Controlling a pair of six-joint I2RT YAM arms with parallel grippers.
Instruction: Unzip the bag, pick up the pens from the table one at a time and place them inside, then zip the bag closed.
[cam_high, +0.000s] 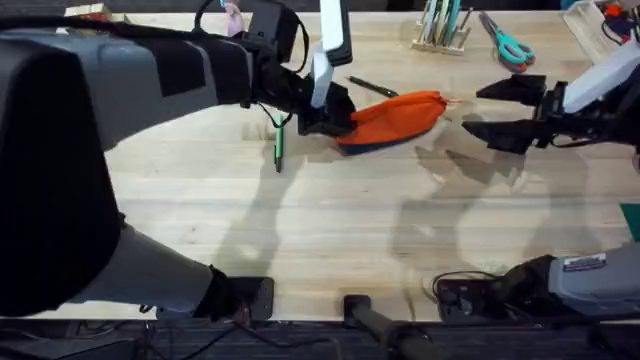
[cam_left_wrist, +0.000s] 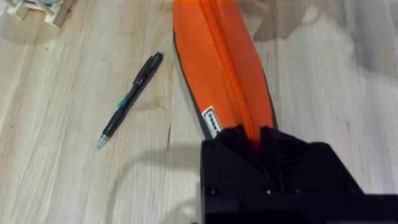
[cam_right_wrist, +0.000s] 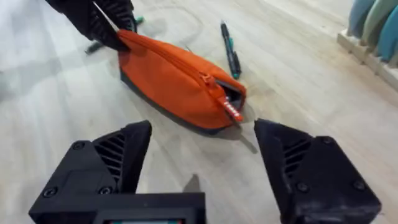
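Looming big and dark right under the overhead camera, my left arm sweeps across the tabletop (cam_high: 330, 240), that wide pale plank surface everything sits on. Out at the end of it, my left hand (cam_high: 325, 115) is clamped shut on the near end of the bag (cam_high: 395, 118), black fingers (cam_left_wrist: 273, 155) pinching the orange fabric right along the zipper line.

The bag itself sits upright on the tabletop, orange on top, dark blue along the base, stretching away from my left hand toward my right. At its far end the zipper pull (cam_right_wrist: 231, 111) hangs at the tip, and a small dark gap shows there, so the mouth is barely parted.

Over on the other side, my right hand (cam_high: 508, 112) hovers just off that far end of the bag, fingers (cam_right_wrist: 311, 168) spread wide, holding nothing, not touching the fabric.

Now the small stuff. One black pen (cam_high: 372, 88) lies on the tabletop just beyond the bag, close to it but apart. The green pen (cam_high: 278, 148) lies on the tabletop beside my left hand, partly under the arm in the overhead view.
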